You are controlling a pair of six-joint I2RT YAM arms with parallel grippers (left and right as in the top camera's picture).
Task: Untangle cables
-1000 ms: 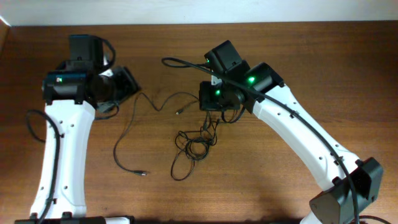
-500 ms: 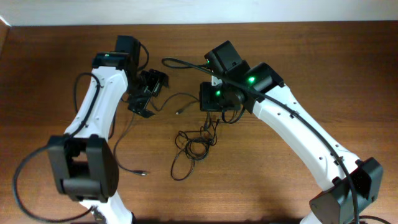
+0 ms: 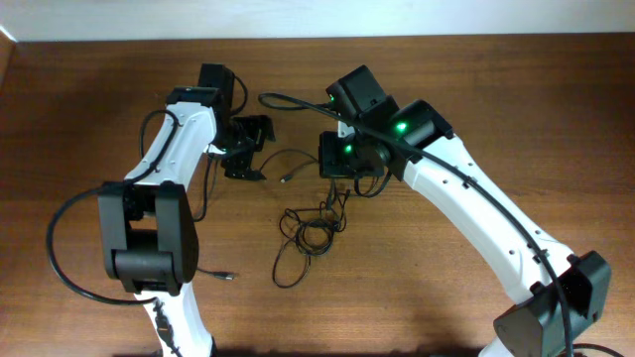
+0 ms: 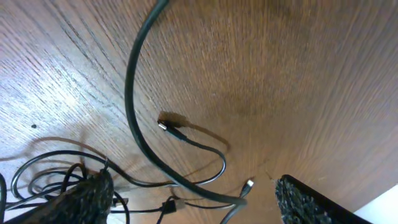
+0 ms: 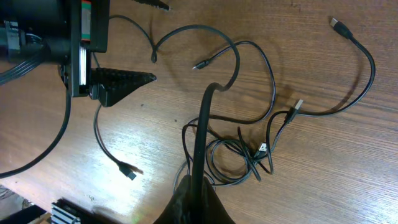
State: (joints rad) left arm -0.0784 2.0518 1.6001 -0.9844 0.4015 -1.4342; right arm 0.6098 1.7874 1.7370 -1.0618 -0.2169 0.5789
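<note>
Over the table (image 3: 556,119), my left pincer (image 3: 252,149) stands apart at upper left of centre. My right pincer (image 5: 191,194) is clamped on the cables (image 3: 313,230), knotted at centre; pulling up too fast may tighten that knot.

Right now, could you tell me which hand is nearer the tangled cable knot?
Right. The right hand sits just beyond the cable knot; the left hand hovers open, farther off to its left.

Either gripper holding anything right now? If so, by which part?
Left gripper: open, holding nothing. Right gripper: shut, right by the tangle of cables. Whether it pinches a strand cannot be told from these views.
</note>
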